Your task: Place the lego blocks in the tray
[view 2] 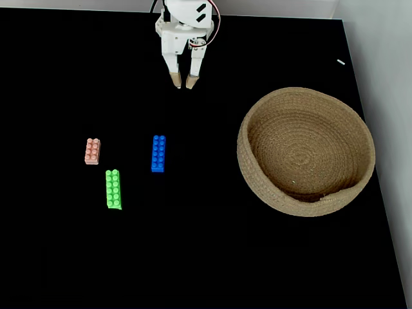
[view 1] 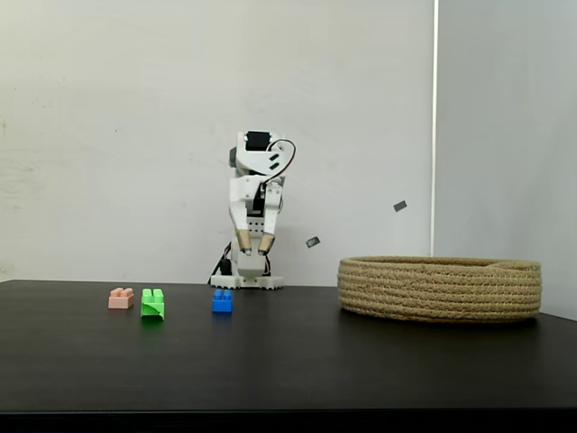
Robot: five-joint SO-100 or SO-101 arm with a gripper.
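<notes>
White arm (view 1: 255,194) stands folded at the far edge of the black table (view 1: 297,361), gripper (view 1: 255,244) hanging tip-down above the surface, not touching anything. From above, the gripper (view 2: 183,82) shows two tan-tipped fingers (view 2: 176,80) with a narrow gap between them and nothing held: slightly parted, empty. A red wire loops at the arm's upper joint. Three bricks lie on the table, left of the basket in both fixed views and well apart from the gripper. Pink brick (view 2: 93,151) is the shortest and sits furthest left. Green brick (view 2: 113,189) lies just to its right and nearer the bottom edge of the top-down view, long axis running roughly up-down in that view. Blue brick (view 2: 158,153) lies further right, also lengthwise up-down, closest of the three to the arm's base. None of the bricks touch each other. In the low side view they read as a row: pink brick (view 1: 121,299), green brick (view 1: 152,303), blue brick (view 1: 222,301), studs up. Basket (view 2: 257,170) of coiled tan rope sits on the right half of the table, round, shallow, upright, well apart from the bricks; its inside holds no bricks. Side view shows its wall (view 1: 440,290) low and wide, resting flat. Pale wall behind the table carries two small dark marks.
</notes>
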